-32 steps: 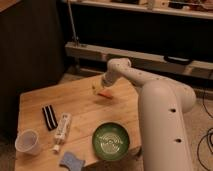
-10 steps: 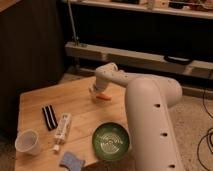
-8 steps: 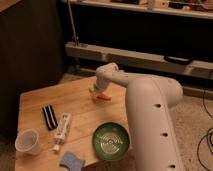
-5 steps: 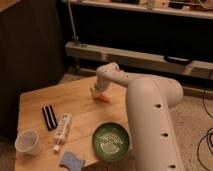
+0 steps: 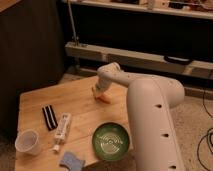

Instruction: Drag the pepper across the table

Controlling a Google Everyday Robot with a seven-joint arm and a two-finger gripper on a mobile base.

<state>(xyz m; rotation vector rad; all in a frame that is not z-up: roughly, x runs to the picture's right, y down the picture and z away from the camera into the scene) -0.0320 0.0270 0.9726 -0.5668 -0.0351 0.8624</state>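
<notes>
While the green bowl (image 5: 111,141) and the white cup (image 5: 27,142) show bare insides near the front edge of the table (image 5: 45,98), the arm bends down from the right. Its gripper (image 5: 98,91) is at the pepper (image 5: 104,98), mid-table; its grip cannot be told. Both sit almost where they were half a second ago.

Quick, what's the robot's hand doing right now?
Gripper: low over the pepper, far side of the table; open, closed or holding cannot be told.
</notes>
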